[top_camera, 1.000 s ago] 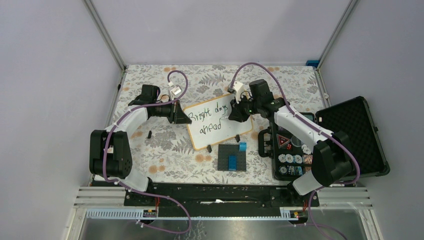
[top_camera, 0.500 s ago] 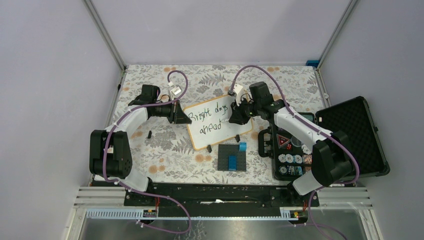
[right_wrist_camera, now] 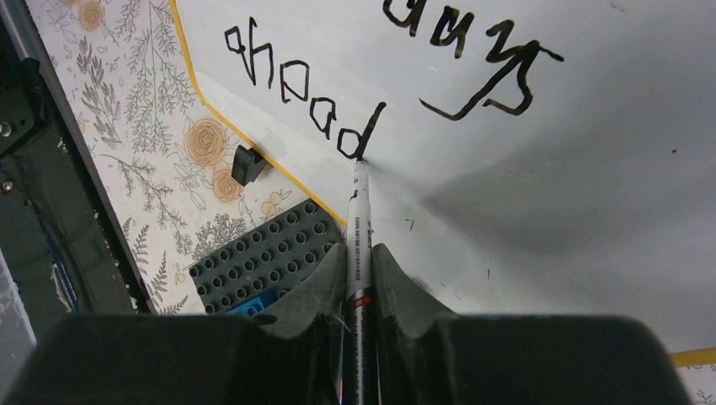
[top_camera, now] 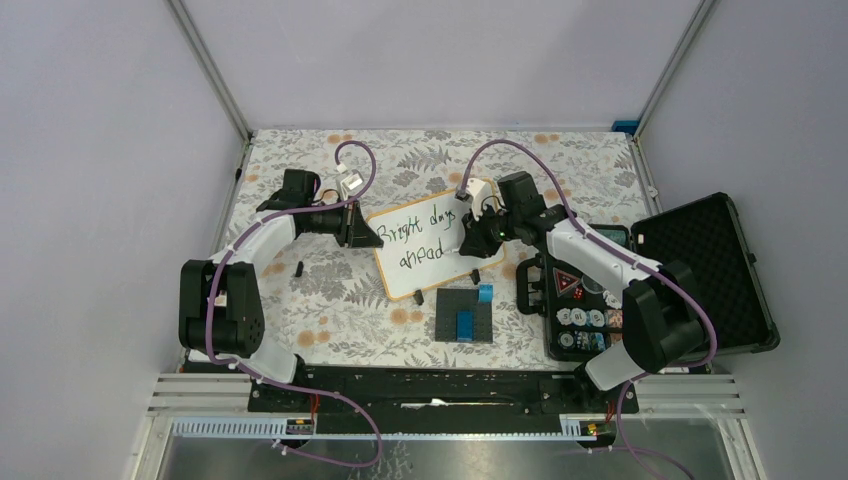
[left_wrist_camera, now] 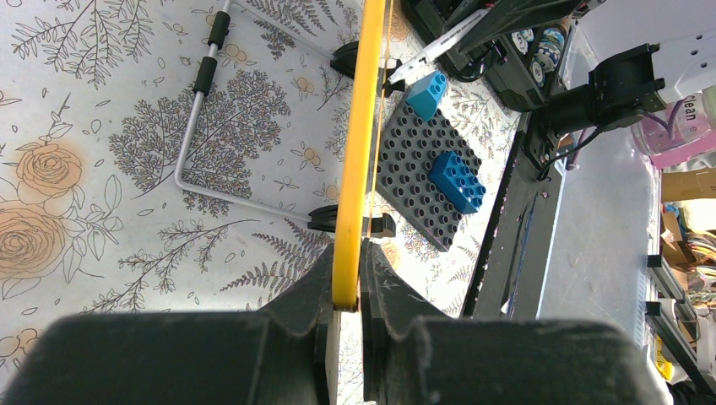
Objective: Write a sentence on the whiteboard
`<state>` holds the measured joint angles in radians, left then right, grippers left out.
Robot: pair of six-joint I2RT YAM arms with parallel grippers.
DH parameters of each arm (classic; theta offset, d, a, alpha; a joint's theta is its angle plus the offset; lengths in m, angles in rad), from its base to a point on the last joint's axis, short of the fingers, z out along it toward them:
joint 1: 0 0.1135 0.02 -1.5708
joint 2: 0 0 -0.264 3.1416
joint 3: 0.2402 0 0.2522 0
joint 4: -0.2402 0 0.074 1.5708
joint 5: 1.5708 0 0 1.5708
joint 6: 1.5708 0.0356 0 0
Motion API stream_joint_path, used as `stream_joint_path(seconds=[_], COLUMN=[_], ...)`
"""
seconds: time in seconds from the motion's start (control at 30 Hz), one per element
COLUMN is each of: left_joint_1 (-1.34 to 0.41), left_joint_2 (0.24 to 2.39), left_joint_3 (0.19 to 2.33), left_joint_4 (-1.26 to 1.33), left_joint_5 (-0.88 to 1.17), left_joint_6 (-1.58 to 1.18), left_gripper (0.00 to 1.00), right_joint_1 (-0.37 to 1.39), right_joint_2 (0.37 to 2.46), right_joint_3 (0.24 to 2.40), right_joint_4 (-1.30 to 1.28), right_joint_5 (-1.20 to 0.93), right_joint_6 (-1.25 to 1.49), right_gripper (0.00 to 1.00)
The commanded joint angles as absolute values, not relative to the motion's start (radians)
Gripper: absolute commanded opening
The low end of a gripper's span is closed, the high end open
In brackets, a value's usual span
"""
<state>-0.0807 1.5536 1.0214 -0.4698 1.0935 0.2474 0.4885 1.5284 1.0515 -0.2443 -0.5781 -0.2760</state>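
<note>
Floral table [top_camera: 320,300]: left claw [left_wrist_camera: 348,268] pinches whiteboard [top_camera: 440,275] edge, right claw [right_wrist_camera: 359,253] marker [right_wrist_camera: 360,207].

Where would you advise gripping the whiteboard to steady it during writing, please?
Pinch the thin orange frame at its left edge, coming in from the left. The whiteboard is a flat, slim panel, so its edge fits between jaws, leaving the face free for the marker. The left pincer holds it so.

place: robot lab booth | signs: plain grey walls [top_camera: 90,150], metal frame posts [top_camera: 208,68], black mounting rail [top_camera: 430,385], purple cables [top_camera: 355,143]
</note>
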Motion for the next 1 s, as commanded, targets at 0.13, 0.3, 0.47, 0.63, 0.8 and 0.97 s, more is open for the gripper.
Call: stream_joint_path(seconds=[0.13, 0.3, 0.47, 0.63, 0.8, 0.97], left_joint_1=[-0.087, -0.087, -0.087, -0.087, -0.087, -0.087], left_joint_2=[1.568, 1.57, 1.572, 1.568, 1.565, 1.561], left_joint_3=[1.04, 1.04, 1.041, 1.041, 1.041, 1.042], left_joint_4=[-0.449, -0.449, -0.45, -0.45, -0.449, -0.449], left_joint_5=[0.976, 0.976, 0.974, 0.975, 0.974, 0.971], left_joint_6=[0.333, 0.333, 0.334, 0.333, 0.331, 0.331], left_gripper=[0.0, 0.0, 0.0, 0.0, 0.0, 0.0], right_joint_1=[0.496, 0.495, 0.495, 0.495, 0.495, 0.493], right_joint_2=[1.519, 1.512, 1.503, 1.497, 1.467, 1.452], right_joint_3=[1.035, 1.047, 1.059, 1.067, 1.089, 1.126], right_joint_4=[-0.213, -0.237, -0.26, -0.272, -0.303, -0.362], right_joint_5=[-0.548, -0.534, -0.522, -0.522, -0.578, -0.634], right_joint_6=[-0.308, -0.326, -0.34, -0.347, -0.344, -0.347], right_gripper=[0.0, 0.0, 0.0, 0.0, 0.0, 0.0])
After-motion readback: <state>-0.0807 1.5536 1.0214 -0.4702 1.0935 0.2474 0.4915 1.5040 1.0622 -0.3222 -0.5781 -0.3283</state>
